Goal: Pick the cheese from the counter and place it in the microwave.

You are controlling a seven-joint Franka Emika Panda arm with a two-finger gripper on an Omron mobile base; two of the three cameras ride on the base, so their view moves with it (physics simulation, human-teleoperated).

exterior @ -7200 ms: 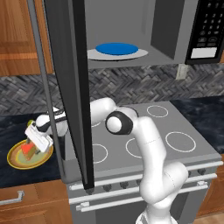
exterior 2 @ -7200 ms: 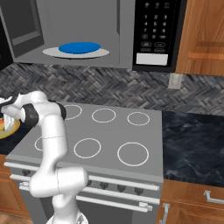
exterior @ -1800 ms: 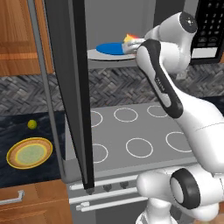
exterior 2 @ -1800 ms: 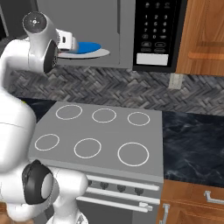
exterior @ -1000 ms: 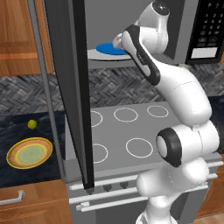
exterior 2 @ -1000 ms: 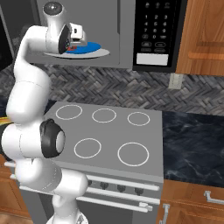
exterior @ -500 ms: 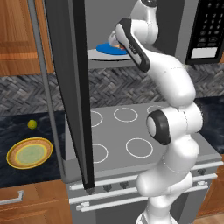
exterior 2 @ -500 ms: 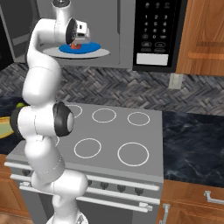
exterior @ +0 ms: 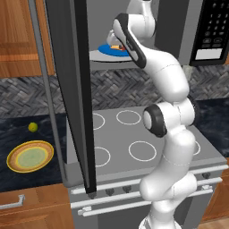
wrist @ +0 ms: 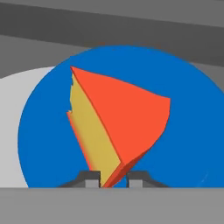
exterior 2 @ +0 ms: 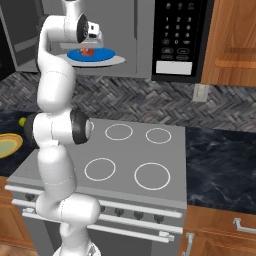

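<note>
From the left base view, I see at far left the dark black-blue marbled stone counter, carrying a small yellow-green ball and, nearer me, a round yellow plate with a green centre. Next comes the tall dark open door of the large grey microwave, then the grey stovetop with white rings. My white arm reaches up into the oven cavity, where the two-finger gripper hangs over the white turntable with its blue disc. The small wedge of cheese with red-orange top and tan-yellow sides lies on the blue disc; in the hand view its tip sits between the fingertips. I cannot tell whether they grip it.
</note>
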